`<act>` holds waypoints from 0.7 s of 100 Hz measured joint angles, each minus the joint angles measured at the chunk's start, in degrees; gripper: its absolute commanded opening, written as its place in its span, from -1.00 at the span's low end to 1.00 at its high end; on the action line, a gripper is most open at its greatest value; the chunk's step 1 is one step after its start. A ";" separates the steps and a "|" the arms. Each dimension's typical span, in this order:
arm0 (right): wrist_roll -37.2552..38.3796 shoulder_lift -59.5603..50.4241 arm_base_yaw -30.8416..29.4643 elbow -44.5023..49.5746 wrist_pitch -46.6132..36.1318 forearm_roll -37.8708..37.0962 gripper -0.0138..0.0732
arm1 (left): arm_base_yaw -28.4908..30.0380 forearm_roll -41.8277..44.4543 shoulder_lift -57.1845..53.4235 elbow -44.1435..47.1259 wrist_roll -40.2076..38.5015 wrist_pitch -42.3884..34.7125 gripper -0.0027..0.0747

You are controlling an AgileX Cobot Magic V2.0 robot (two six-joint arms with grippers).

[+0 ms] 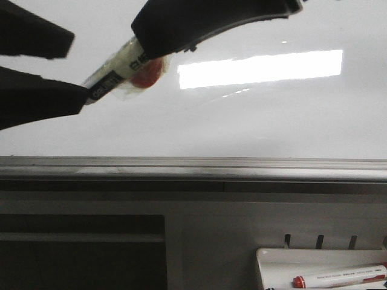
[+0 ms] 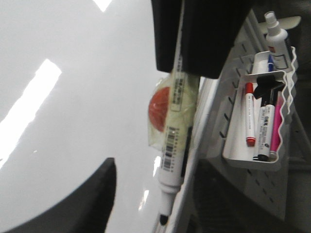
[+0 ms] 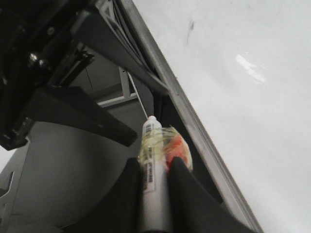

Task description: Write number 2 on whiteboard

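Observation:
The whiteboard is glossy and white, with a grey rail along its near edge. No number 2 shows on it. My right gripper is shut on a white marker that has yellowish tape and a red lump around its barrel. The right wrist view shows both fingers pressed on the marker. The marker's black tip is uncapped and sits close to the board's edge. My left gripper is open, its two black fingers either side of the marker's tip end.
A small white tray hangs below the rail at the right with a red-capped marker. In the left wrist view the tray holds several markers, and a spray bottle stands beyond it. A small dark smudge marks the board.

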 measured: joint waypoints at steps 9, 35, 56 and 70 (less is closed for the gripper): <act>0.00 0.00 0.00 0.00 -2.07 -0.27 -0.85 | 0.00 -1.99 -4.63 0.00 0.00 2.97 0.29; 0.00 -0.48 0.00 0.00 -8.34 -0.39 -0.85 | 0.00 -10.84 -20.61 0.00 0.00 8.82 -0.61; 0.00 0.27 0.00 0.00 -9.41 -0.28 -0.85 | 3.16 -15.37 -25.15 0.00 0.00 11.55 -0.98; 0.00 0.85 0.00 0.00 -12.62 -0.18 -0.85 | 8.68 -23.19 -25.15 0.00 0.00 11.63 -0.98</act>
